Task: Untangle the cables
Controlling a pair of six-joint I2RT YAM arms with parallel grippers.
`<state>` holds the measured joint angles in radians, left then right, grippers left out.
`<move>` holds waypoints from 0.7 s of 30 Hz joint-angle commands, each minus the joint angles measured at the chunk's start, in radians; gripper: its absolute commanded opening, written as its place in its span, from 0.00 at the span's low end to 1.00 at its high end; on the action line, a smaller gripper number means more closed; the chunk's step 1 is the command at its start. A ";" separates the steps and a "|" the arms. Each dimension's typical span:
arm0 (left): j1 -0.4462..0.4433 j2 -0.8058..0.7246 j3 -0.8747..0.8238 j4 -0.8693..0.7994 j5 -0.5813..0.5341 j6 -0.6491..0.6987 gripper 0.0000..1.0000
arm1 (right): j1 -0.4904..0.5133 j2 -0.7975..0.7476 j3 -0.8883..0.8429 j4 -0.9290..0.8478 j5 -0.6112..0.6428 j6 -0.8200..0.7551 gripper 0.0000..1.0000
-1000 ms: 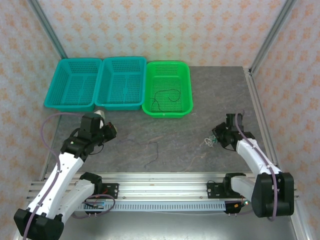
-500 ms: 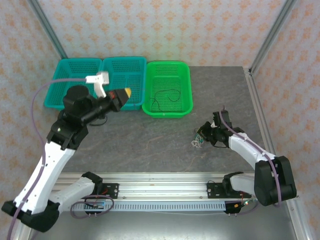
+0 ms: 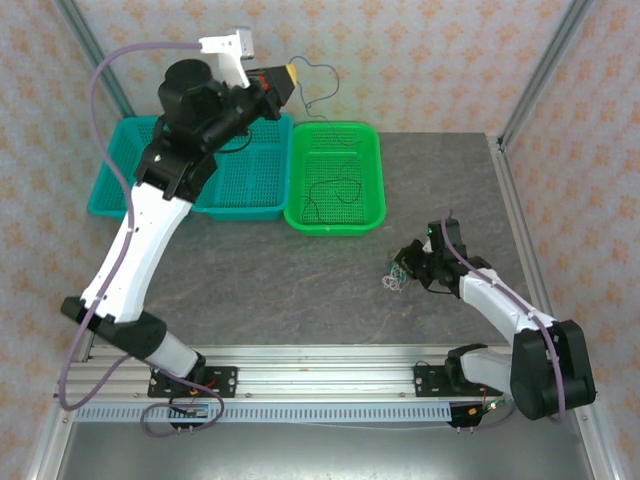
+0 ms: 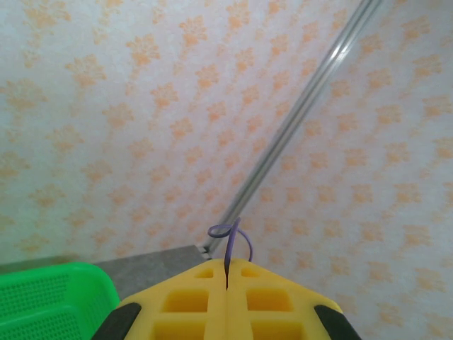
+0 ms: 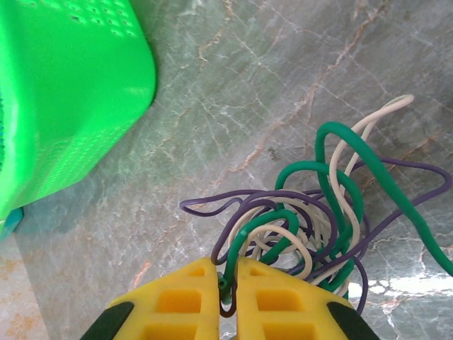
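Left wrist view: a thin purple cable (image 4: 231, 248) is pinched in the closed left jaws. From above it is seen dangling high over the green basket (image 3: 372, 160), while the tangled clump (image 3: 395, 280), on the worktop (image 3: 300, 270) nearer the right arm, is gripped by the right jaws.

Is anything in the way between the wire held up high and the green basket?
No, nothing visible. The wire hangs in open air from the shut left gripper, and the green basket is open on top.

Left arm (image 3: 150, 215), cable (image 4: 231, 251) now aloft
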<state>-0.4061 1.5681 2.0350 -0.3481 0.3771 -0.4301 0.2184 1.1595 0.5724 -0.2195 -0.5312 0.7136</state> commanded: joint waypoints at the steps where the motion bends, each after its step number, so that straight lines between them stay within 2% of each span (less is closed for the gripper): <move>1: -0.002 0.086 0.047 -0.031 -0.063 0.078 0.00 | 0.004 -0.041 -0.011 -0.001 0.017 0.005 0.10; 5: -0.002 0.170 0.023 -0.021 -0.035 0.041 0.00 | 0.004 -0.076 -0.026 -0.010 0.029 0.005 0.10; 10: -0.001 0.278 -0.090 0.005 -0.039 0.011 0.00 | 0.004 -0.098 -0.045 -0.009 0.032 0.013 0.10; 11: 0.000 0.306 -0.098 -0.001 -0.041 0.016 0.03 | 0.004 -0.100 -0.046 -0.008 0.030 0.014 0.10; 14: 0.005 0.364 -0.116 -0.011 -0.075 0.015 0.31 | 0.004 -0.105 -0.046 -0.014 0.021 0.014 0.10; 17: 0.018 0.355 -0.126 -0.003 -0.096 -0.020 0.58 | 0.004 -0.113 -0.042 -0.030 0.011 0.006 0.11; 19: 0.020 0.306 -0.141 0.019 -0.100 -0.030 0.68 | 0.006 -0.123 -0.048 -0.031 0.000 0.005 0.11; 21: 0.020 0.256 -0.157 0.032 -0.098 -0.038 0.70 | 0.015 -0.124 -0.055 -0.013 -0.031 0.003 0.11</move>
<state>-0.3962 1.9594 1.8721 -0.3641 0.3061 -0.4496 0.2203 1.0550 0.5343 -0.2344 -0.5282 0.7204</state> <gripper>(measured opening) 0.698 0.112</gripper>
